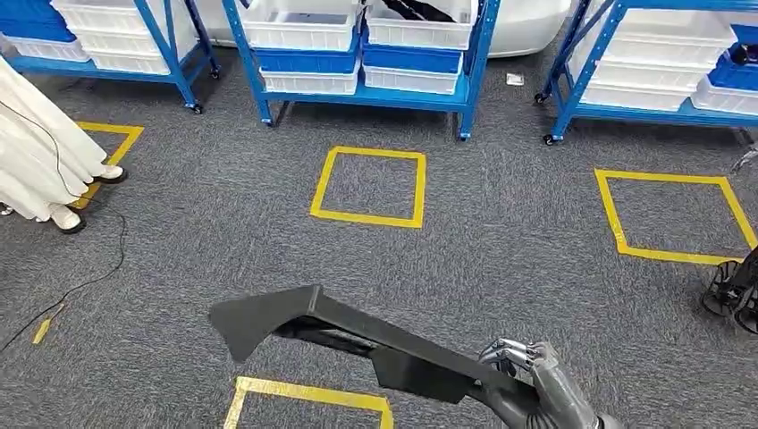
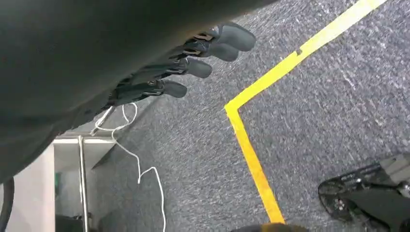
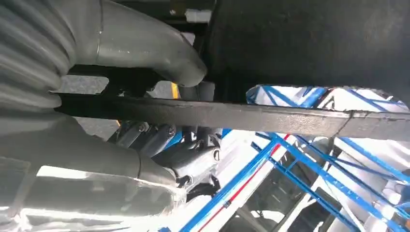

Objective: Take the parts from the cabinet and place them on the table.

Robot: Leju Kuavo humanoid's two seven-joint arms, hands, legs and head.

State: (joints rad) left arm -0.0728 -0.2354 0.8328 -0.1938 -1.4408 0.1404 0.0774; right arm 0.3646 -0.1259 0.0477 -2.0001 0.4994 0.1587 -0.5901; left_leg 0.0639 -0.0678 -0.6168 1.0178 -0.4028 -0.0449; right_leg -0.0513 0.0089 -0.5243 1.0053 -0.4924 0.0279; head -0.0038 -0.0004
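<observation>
My right hand (image 1: 536, 375) was clamped on one end of a long black part (image 1: 357, 340), fingers wrapped over its edge. In the right wrist view the thumb (image 3: 159, 53) and fingers (image 3: 159, 140) sat on opposite faces of the part's flat bar (image 3: 241, 116). The part extended from that hand across my front, its broad angled end hanging above the grey carpet (image 1: 501, 259) near a yellow floor square (image 1: 308, 393).

My left hand (image 2: 193, 58) pointed at the carpet beside a yellow tape line (image 2: 251, 154). Its fingers were slightly curled and lay side by side. They held nothing.

Progress, as judged: the take step was complete for this part, since it was out of the blue racks (image 1: 357, 89) and in hand. The place step was not yet done. A table was not identifiable, so carrying and set-down remained. The white bins (image 1: 304, 27) on the racks may have held further parts; their contents were not legible.
</observation>
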